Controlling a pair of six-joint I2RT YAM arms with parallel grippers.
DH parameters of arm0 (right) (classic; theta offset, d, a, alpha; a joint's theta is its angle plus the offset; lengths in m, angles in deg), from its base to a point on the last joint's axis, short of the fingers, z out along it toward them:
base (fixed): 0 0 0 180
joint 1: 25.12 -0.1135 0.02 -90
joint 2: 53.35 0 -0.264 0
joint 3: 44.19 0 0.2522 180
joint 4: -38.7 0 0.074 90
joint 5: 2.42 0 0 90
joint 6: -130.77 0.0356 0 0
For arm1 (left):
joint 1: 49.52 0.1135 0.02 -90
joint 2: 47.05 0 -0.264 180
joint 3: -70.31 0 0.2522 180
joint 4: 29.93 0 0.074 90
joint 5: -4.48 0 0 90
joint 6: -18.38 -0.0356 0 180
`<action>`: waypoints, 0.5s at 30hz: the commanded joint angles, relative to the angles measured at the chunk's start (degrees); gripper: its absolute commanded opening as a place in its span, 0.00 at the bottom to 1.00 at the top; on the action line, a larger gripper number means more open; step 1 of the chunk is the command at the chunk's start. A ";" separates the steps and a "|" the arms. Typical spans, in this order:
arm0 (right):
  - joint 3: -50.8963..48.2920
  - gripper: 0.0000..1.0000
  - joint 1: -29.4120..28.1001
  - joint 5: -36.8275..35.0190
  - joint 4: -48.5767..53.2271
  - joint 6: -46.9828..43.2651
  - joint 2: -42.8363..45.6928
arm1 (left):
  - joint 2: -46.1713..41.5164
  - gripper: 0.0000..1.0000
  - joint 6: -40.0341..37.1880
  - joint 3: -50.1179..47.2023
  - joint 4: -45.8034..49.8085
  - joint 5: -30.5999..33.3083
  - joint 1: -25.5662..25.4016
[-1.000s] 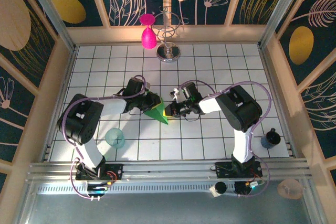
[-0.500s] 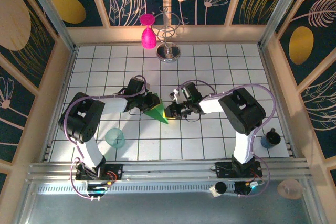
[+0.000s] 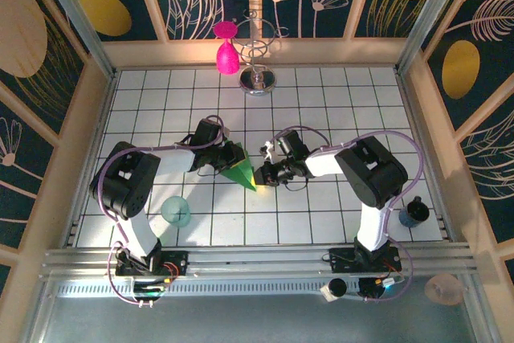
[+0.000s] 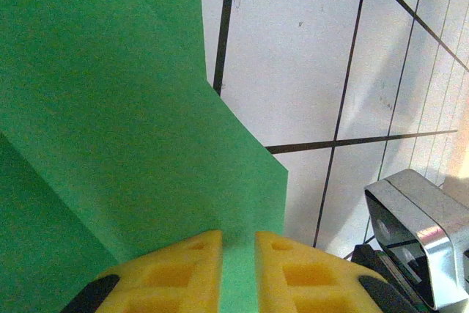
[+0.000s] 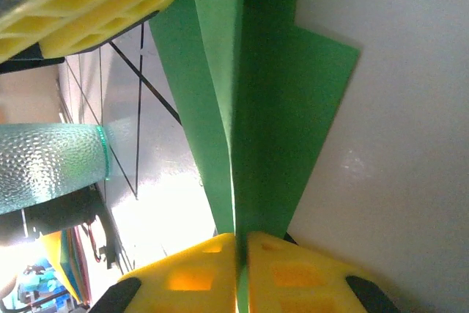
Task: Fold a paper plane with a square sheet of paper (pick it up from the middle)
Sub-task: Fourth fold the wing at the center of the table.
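Pinching the thin bright green folded paper (image 3: 242,173) from two sides, the left gripper (image 3: 234,157) and the right gripper (image 3: 259,174) are facing each other near the middle of the white tiled table (image 3: 337,94). From above, the paper is showing as a narrow triangle with a sharp point toward the near edge. The left gripper is pressing its yellow foam pads (image 4: 176,269) on a flat part of the paper, where smooth layers are overlapping in steps with straight edges. The right gripper is squeezing a raised crease between its own pads (image 5: 190,276), which are nearly touching, with only thin paper between them. A translucent teal cup with a dimpled wall (image 3: 177,212) is standing near the left arm, apart from the paper. A glossy pink teardrop-shaped object (image 3: 227,56) is appearing just beside a shiny metal stand (image 3: 259,79) at the far edge.
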 commanded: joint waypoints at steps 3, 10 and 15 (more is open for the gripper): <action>0.94 0.11 -1.42 -2.52 3.47 -2.55 -1.79 | -1.51 0.22 -1.10 -0.17 1.75 0.26 0.08; 2.17 0.11 -1.52 -5.45 6.26 -3.52 -2.59 | -5.58 0.25 -1.04 -1.08 0.41 -1.42 0.07; 3.05 0.11 -1.75 -6.43 7.37 -3.80 -2.89 | -9.57 0.28 -0.73 -3.65 -1.17 -3.16 0.02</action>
